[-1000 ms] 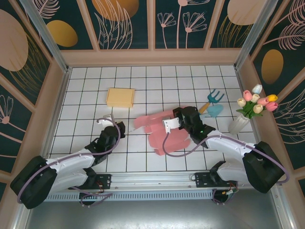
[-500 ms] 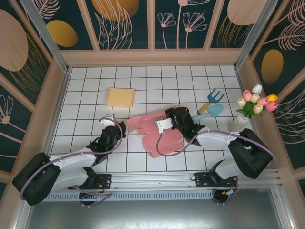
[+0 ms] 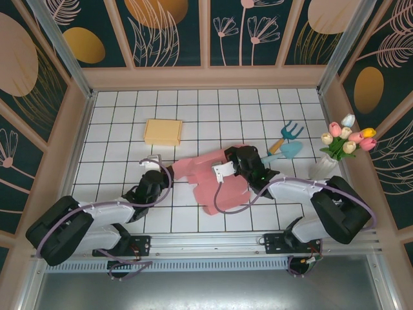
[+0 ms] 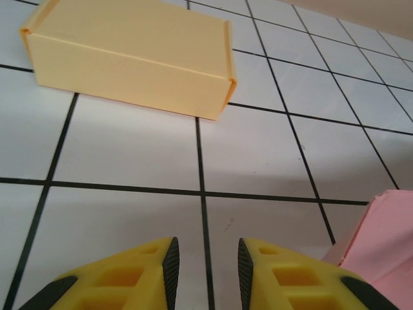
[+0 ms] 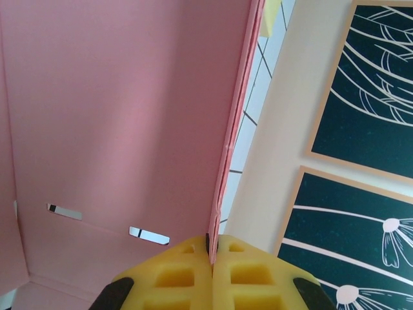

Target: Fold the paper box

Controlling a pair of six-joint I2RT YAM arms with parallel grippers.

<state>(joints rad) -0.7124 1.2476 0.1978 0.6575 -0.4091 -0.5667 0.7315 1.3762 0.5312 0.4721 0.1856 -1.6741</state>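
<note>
The pink paper box point(image 3: 216, 187) lies as a mostly flat, unfolded sheet on the tiled table point(image 3: 193, 110), one panel raised at its far side. My right gripper point(image 3: 227, 161) is shut on that raised panel's edge. In the right wrist view the pink panel point(image 5: 122, 110) stands upright with two slots, and the right gripper point(image 5: 211, 248) pinches its thin edge. My left gripper point(image 3: 161, 177) sits just left of the sheet. It point(image 4: 206, 271) is open over bare tile, nothing between its fingers, with a pink corner point(image 4: 387, 239) at its right.
A folded yellow box point(image 3: 162, 132) point(image 4: 129, 58) lies far left of the sheet. Blue garden tools point(image 3: 288, 138) and a white vase of tulips point(image 3: 337, 150) stand at the right, close to the right arm. Panelled walls enclose the table.
My right gripper has pulled the pink sheet a little to the left, keeping its grip on the panel. The left gripper has edged right toward the sheet, still open.
</note>
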